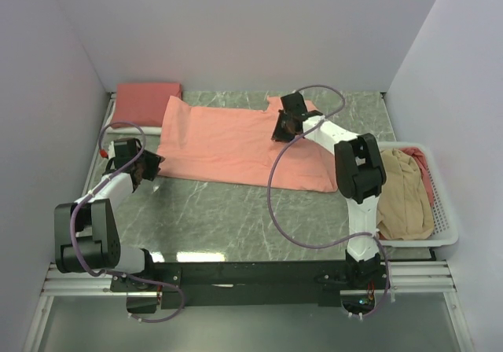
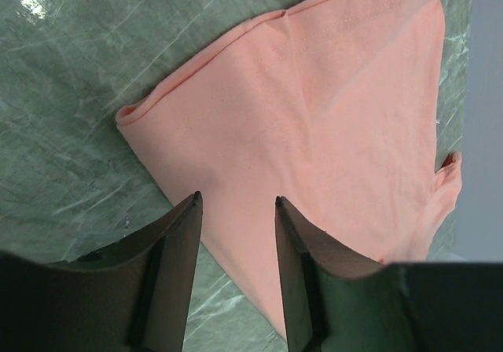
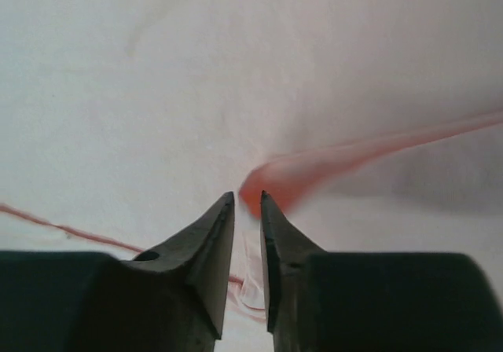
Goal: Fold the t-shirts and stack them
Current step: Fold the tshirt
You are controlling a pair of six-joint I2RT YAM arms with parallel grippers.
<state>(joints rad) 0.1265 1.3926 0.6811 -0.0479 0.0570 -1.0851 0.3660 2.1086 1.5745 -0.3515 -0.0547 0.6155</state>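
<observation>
Left gripper [image 2: 236, 197] — dark jaws parted — poised above the near edge of a salmon-pink t-shirt [image 2: 330, 132] (folded, rounded corner at left) lying flat on the green marbled table [image 2: 71, 108].

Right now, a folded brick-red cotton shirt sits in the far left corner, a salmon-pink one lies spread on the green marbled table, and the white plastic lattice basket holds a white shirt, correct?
Not quite. The top external view shows the white plastic lattice basket holding a tan-beige cotton shirt, not a white one. The folded brick-red shirt and the spread salmon-pink shirt are as stated.
</observation>
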